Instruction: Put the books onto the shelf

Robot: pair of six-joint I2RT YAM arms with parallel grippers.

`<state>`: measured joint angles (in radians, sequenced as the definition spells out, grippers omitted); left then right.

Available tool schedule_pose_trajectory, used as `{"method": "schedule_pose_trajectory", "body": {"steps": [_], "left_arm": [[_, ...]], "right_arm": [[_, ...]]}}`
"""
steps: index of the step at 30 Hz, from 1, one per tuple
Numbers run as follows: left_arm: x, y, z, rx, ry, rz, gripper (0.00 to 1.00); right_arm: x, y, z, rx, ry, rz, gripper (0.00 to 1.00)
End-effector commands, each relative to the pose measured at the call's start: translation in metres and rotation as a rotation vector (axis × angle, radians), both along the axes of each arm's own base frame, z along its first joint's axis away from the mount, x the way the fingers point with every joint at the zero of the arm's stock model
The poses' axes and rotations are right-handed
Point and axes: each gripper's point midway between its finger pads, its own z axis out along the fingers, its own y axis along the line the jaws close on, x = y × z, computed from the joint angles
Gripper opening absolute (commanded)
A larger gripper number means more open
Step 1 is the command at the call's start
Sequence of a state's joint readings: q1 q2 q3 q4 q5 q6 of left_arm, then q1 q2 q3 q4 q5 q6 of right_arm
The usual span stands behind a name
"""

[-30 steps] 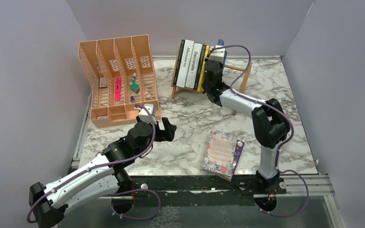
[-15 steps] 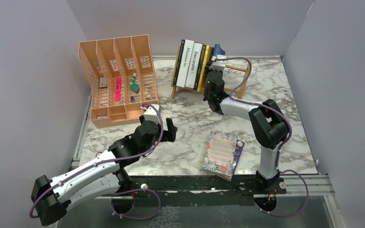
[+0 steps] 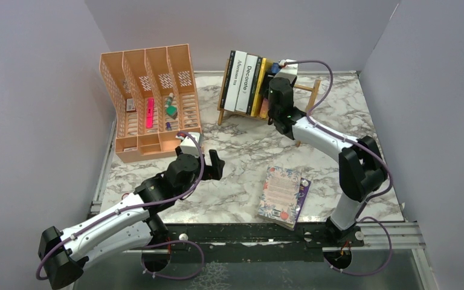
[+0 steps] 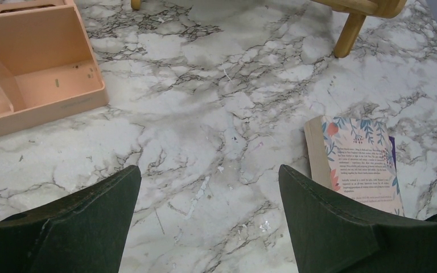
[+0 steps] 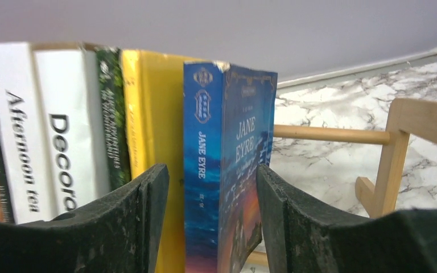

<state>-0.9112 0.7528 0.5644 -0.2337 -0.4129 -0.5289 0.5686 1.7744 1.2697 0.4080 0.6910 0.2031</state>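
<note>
My right gripper (image 5: pixel 210 176) is open around the blue book (image 5: pixel 227 114) so it can stand by itself on the far shelf (image 5: pixel 330 134) beside the yellow book (image 5: pixel 148 102), and my open left gripper (image 4: pixel 209 170) hovers near the flowery book (image 4: pixel 358 159).

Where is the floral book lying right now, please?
In the top view, the floral book lies flat on the marble table near its front edge, right of centre, well apart from the shelf at the back.

There's the blue book (image 5: pixel 205 170) showing "JANE EYRE" on spine and cover; along the row, the left white book (image 5: pixel 17 142) says "Afternoon tea", the second white book (image 5: pixel 62 153) "Decorate"
</note>
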Motion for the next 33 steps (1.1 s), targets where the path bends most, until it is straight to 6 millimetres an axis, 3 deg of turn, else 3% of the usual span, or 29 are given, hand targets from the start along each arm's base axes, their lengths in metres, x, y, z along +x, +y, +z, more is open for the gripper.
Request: {"method": "schedule_pose_trajectory", "body": {"steps": [1,4,7,10,14,16,19,23,28,33], "left_arm": [[0.003,0.000,0.015,-0.019,-0.032,0.008,0.91],[0.002,0.000,0.015,-0.019,-0.032,0.004,0.91],[0.003,-0.001,0.015,-0.019,-0.031,0.003,0.91],[0.003,-0.001,0.014,-0.017,-0.031,0.003,0.91],[0.004,-0.003,0.011,-0.008,-0.027,0.001,0.91],[0.005,-0.003,0.010,-0.001,-0.022,0.002,0.91],[0.004,-0.003,0.009,0.005,-0.018,0.002,0.91],[0.005,-0.002,0.007,0.009,-0.018,0.008,0.91],[0.005,-0.003,0.008,0.008,-0.016,0.005,0.91],[0.003,-0.011,0.006,0.003,-0.005,-0.029,0.91]], "right_arm": [[-0.010,-0.002,0.031,0.041,0.033,0.044,0.64],[-0.014,-0.023,0.036,0.035,0.048,-0.025,0.63],[-0.012,-0.051,0.027,0.029,0.088,-0.109,0.53],[-0.005,-0.070,-0.001,0.084,0.188,-0.120,0.35],[0.010,-0.059,-0.039,0.105,0.286,-0.037,0.32],[0.019,-0.046,-0.050,0.106,0.305,0.019,0.37],[0.028,-0.025,-0.058,0.113,0.317,0.119,0.54],[0.036,-0.007,-0.053,0.142,0.292,0.205,0.69],[0.031,-0.011,-0.053,0.138,0.303,0.193,0.74],[0.014,-0.019,-0.032,0.129,0.295,0.195,0.74]]}}
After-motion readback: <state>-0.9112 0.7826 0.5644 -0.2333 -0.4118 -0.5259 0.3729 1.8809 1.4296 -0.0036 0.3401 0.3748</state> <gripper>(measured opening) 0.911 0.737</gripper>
